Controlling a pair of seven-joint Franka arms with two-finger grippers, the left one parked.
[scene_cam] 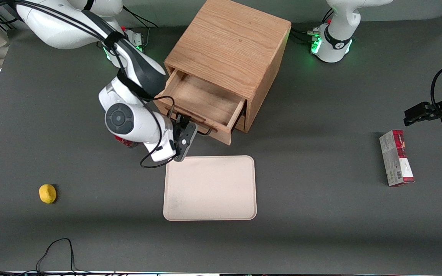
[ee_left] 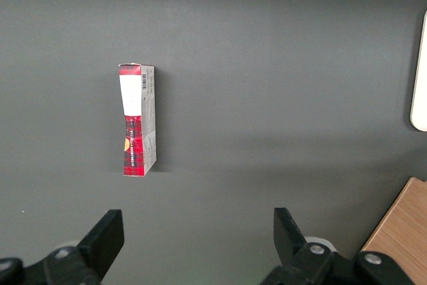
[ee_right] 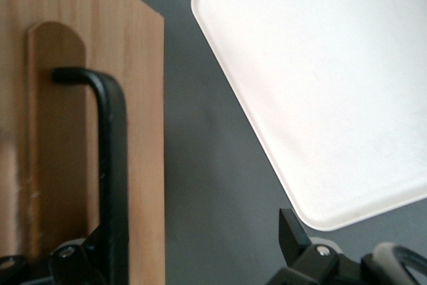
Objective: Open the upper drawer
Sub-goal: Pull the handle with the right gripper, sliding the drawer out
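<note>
The upper drawer (scene_cam: 205,101) stands pulled out of the oak cabinet (scene_cam: 228,46), its shallow wooden interior showing. Its black bar handle (scene_cam: 205,131) runs along the drawer's front. My right gripper (scene_cam: 184,122) is at the handle, at the end toward the working arm. In the right wrist view the gripper (ee_right: 197,255) is open. One finger lies by the black handle (ee_right: 113,165) against the drawer's front (ee_right: 143,131), and the other finger (ee_right: 291,231) stands well apart over the dark table. The lower drawer is hidden under the upper one.
A cream tray (scene_cam: 210,188) lies on the table close in front of the drawer, also in the right wrist view (ee_right: 333,85). A yellow object (scene_cam: 47,193) lies toward the working arm's end. A red and grey box (scene_cam: 396,158) lies toward the parked arm's end.
</note>
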